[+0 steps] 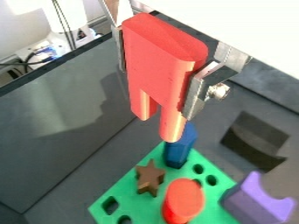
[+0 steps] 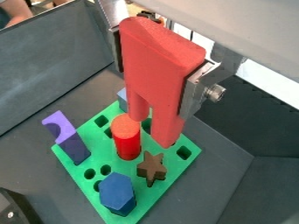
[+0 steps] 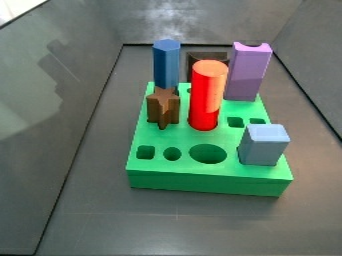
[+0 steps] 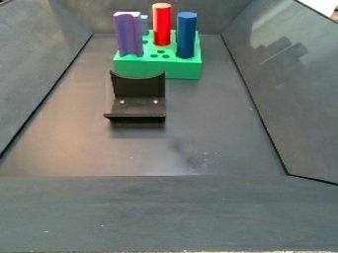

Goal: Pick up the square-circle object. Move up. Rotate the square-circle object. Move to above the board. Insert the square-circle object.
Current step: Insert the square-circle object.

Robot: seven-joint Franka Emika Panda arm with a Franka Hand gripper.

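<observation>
My gripper (image 1: 160, 80) is shut on the square-circle object (image 1: 158, 61), a red piece with flat faces and two legs pointing down. It fills both wrist views (image 2: 152, 74), and the silver fingers (image 2: 194, 91) press its two sides. The green board (image 1: 132, 190) lies below it, past the legs, in both wrist views (image 2: 79, 175). Both side views show the board (image 3: 201, 178) (image 4: 185, 69), but neither the gripper nor the held piece is in them.
On the board stand a tall red cylinder (image 3: 207, 95), a brown star peg (image 3: 163, 105), a blue hexagonal peg (image 3: 166, 62), a purple arch block (image 3: 249, 68) and a light blue cube (image 3: 265, 143). The dark fixture (image 4: 136, 96) stands beside the board. Grey walls enclose the floor.
</observation>
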